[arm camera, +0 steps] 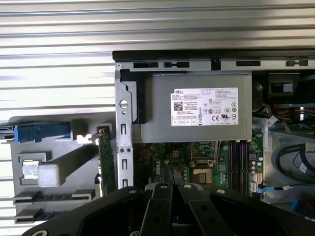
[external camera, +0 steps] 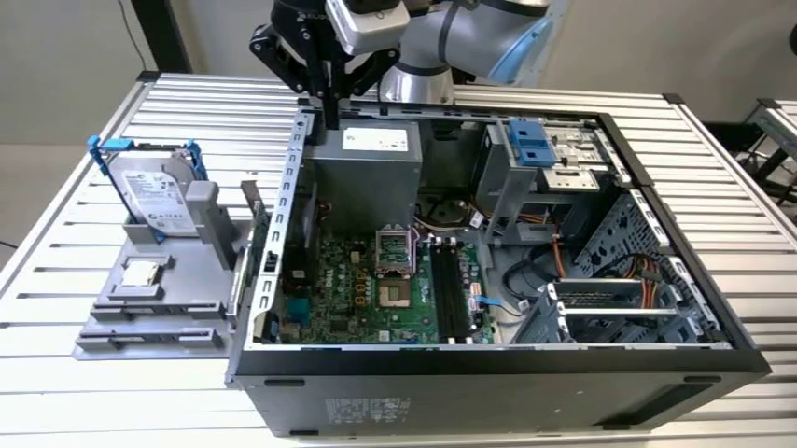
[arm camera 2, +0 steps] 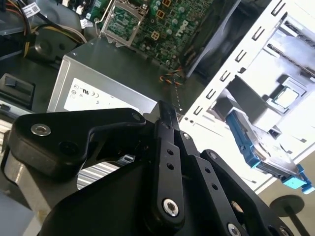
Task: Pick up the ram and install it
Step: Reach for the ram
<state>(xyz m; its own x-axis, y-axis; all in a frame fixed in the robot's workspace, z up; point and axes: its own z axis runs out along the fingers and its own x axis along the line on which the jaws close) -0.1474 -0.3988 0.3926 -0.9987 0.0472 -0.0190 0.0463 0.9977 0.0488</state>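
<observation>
The ram is a thin stick standing on edge in a long low slot at the front of the grey holder, to the left of the open computer case in the exterior view. In the first wrist view the ram looks dark at the lower left. My gripper hangs above the case's far left corner, over the power supply, well above and behind the ram. Its black fingers meet at the tips with nothing between them. The gripper is apart from the ram. Empty black memory slots lie on the motherboard.
The holder also carries a silver hard drive in a blue bracket and a small square processor chip. Drive cages and cables crowd the case's right half. The case stands on a slatted metal table.
</observation>
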